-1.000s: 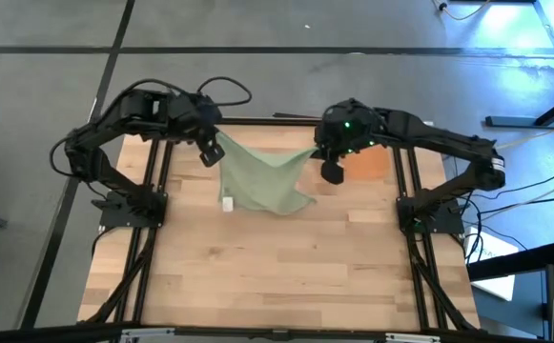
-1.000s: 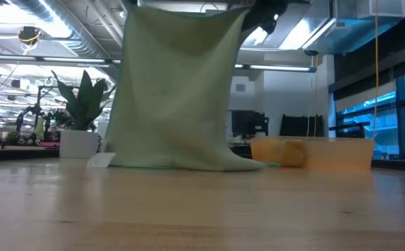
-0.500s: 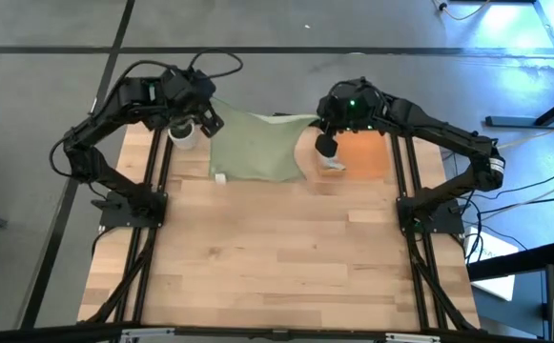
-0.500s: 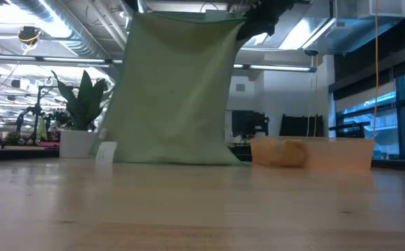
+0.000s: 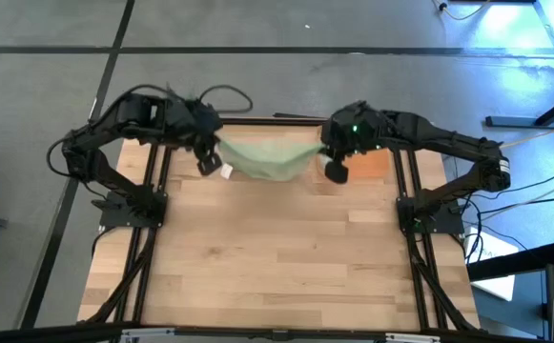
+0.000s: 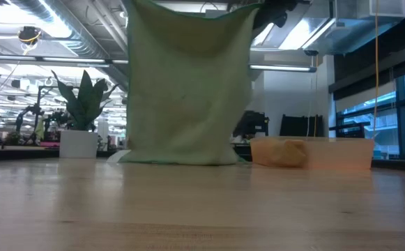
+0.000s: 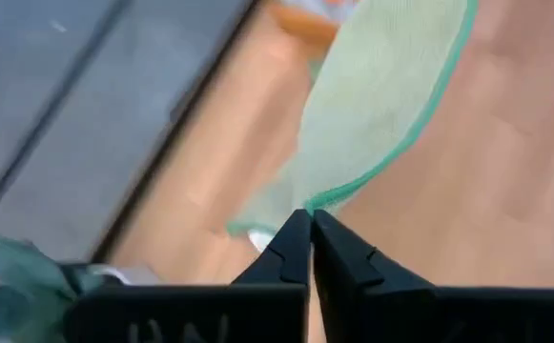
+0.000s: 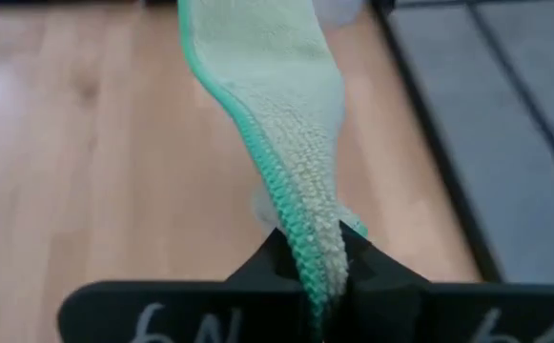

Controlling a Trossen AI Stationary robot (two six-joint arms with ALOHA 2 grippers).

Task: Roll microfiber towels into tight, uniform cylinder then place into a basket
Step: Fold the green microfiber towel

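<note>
Wooden surface under us, far edge: we hold the green towel (image 5: 265,158) stretched between both arms, its lower hem brushing the boards. Our left fingers (image 7: 307,250) are pinched shut on one top corner, our right fingers (image 8: 315,250) shut on the other. The orange basket (image 6: 334,155) sits at the far right corner. If either pinch slips, we judge the towel could collapse crumpled and roll unevenly.
</note>
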